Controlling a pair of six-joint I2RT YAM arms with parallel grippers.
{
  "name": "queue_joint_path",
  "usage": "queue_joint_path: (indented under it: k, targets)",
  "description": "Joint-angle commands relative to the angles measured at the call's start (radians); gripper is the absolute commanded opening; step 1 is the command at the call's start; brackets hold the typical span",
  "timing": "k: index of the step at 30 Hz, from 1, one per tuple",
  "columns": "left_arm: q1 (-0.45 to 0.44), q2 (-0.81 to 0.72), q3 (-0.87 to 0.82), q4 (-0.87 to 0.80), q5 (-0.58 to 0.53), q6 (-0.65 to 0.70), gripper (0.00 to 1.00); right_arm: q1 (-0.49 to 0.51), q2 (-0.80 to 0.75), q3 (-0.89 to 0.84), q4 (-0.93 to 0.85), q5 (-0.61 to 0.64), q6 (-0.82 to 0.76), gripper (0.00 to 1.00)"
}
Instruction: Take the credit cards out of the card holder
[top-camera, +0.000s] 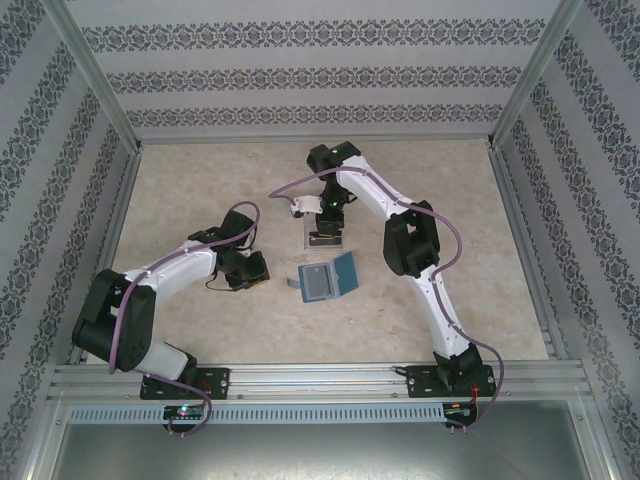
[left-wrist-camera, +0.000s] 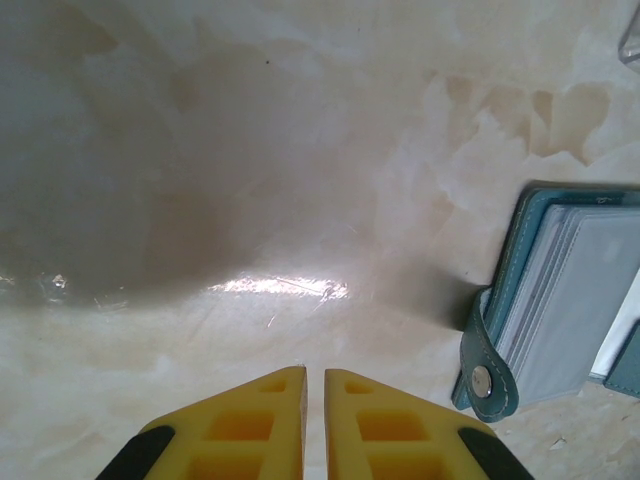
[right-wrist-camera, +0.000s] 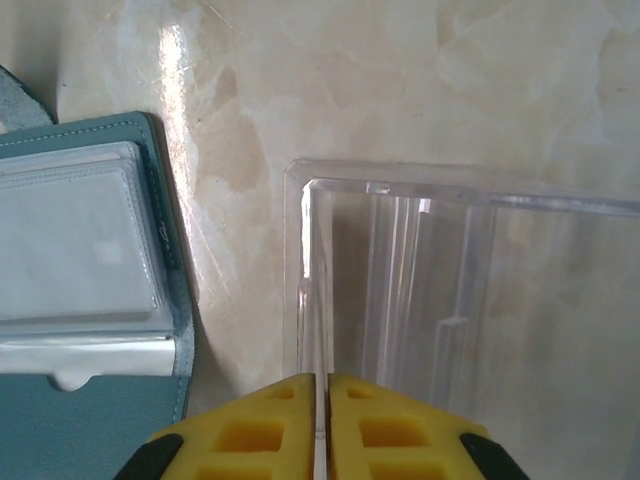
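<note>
Top external: we note card holder (top-camera: 327, 280) lying open, clear box (right-wrist-camera: 450, 300) just beyond; left gripper (left-wrist-camera: 314, 372) and right gripper (right-wrist-camera: 322, 377) closed, empty.

teal card holder (top-camera: 322, 283) (blue-grey inside), beige table (top-camera: 200, 180)

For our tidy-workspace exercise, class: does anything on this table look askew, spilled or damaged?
Nothing looks spilled or broken. Only the card holder lies open, skewed against the edges of the table, its snap tab sticking out to one side.
</note>
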Motion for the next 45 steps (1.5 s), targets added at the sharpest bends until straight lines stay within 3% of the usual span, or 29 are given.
queue_joint_path:
  k: [1, 6, 13, 35, 41, 45]
  targets:
    - [0.014, 0.005, 0.003, 0.018, 0.015, 0.002, 0.12, 0.006, 0.014, 0.024, -0.030, -0.021, 0.002, 0.16]
    - [0.016, 0.014, 0.019, 0.010, 0.018, 0.009, 0.12, 0.001, -0.023, 0.028, -0.013, -0.016, 0.008, 0.24]
    - [0.017, 0.018, 0.035, 0.003, 0.021, 0.018, 0.13, -0.004, -0.062, 0.065, -0.003, -0.002, 0.015, 0.28]
    - [0.018, 0.035, 0.028, 0.042, 0.062, 0.021, 0.12, 0.013, -0.081, -0.007, 0.105, 0.080, 0.068, 0.20]
    - [0.016, 0.038, 0.065, 0.040, 0.076, 0.035, 0.11, 0.010, -0.165, -0.121, 0.254, 0.096, 0.280, 0.20]
    - [0.004, 0.047, 0.095, 0.047, 0.098, 0.042, 0.11, 0.001, -0.245, -0.243, 0.387, 0.095, 0.534, 0.25]
